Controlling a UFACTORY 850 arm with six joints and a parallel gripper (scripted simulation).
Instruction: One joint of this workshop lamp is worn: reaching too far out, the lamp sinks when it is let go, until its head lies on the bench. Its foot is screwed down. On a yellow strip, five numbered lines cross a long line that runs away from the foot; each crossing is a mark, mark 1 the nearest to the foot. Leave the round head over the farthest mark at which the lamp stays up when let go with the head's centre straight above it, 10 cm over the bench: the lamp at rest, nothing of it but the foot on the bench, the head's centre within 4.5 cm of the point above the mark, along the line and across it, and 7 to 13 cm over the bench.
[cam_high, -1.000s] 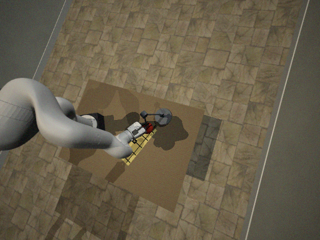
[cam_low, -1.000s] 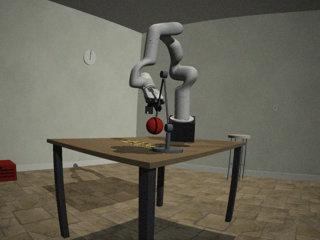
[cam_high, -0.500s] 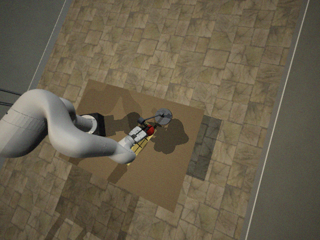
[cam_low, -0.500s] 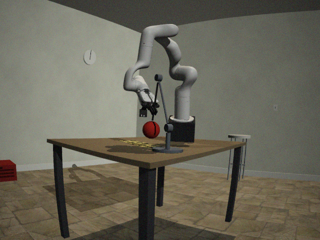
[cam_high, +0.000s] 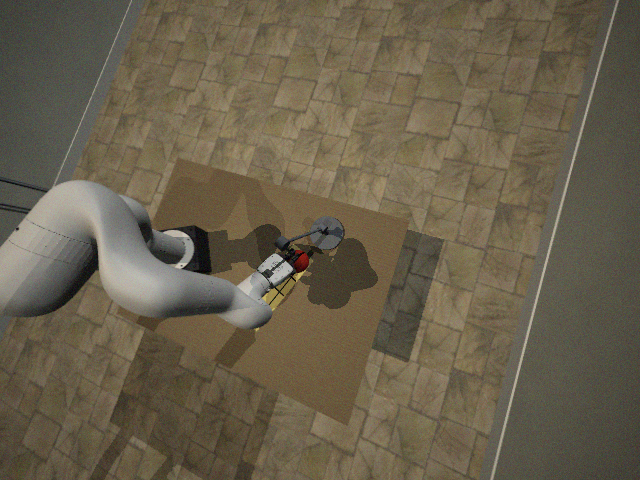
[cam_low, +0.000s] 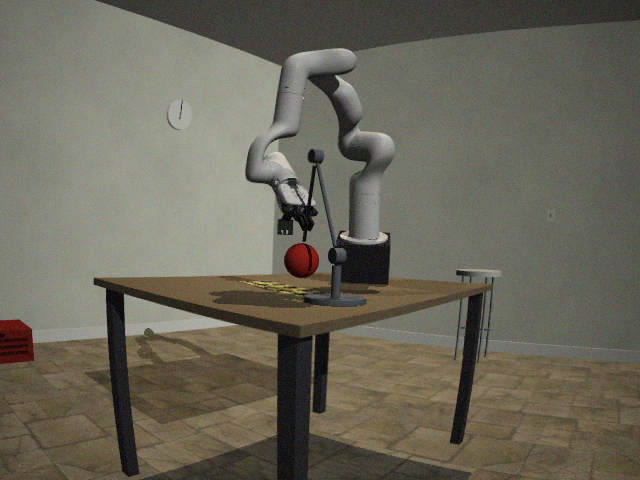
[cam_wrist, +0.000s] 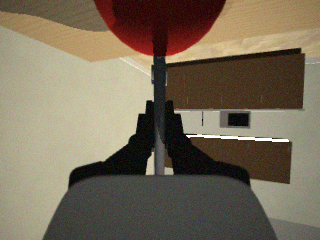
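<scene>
The lamp's round red head (cam_high: 301, 261) (cam_low: 301, 260) (cam_wrist: 132, 22) hangs clear of the bench (cam_high: 330, 361) (cam_low: 206, 297), near the foot end of the yellow strip (cam_high: 281, 298). My gripper (cam_low: 307, 226) (cam_wrist: 159, 111) is shut on the lamp's outer rod (cam_low: 311, 188), above the head; the rod runs between the fingers in the wrist view. The elbow (cam_high: 281, 242) (cam_low: 315, 156) stands high, and the lower arm (cam_low: 325, 206) runs down to the post on the round grey foot (cam_high: 333, 241) (cam_low: 348, 300). My wrist and arm cover part of the strip; I cannot read its numbers.
The robot's black base (cam_high: 200, 248) (cam_low: 364, 262) stands on the bench behind the lamp. My arm arches above the bench. Arm and lamp shadows darken the wood around the foot. A stool (cam_low: 478, 272) and a red box (cam_low: 15, 341) stand away on the floor.
</scene>
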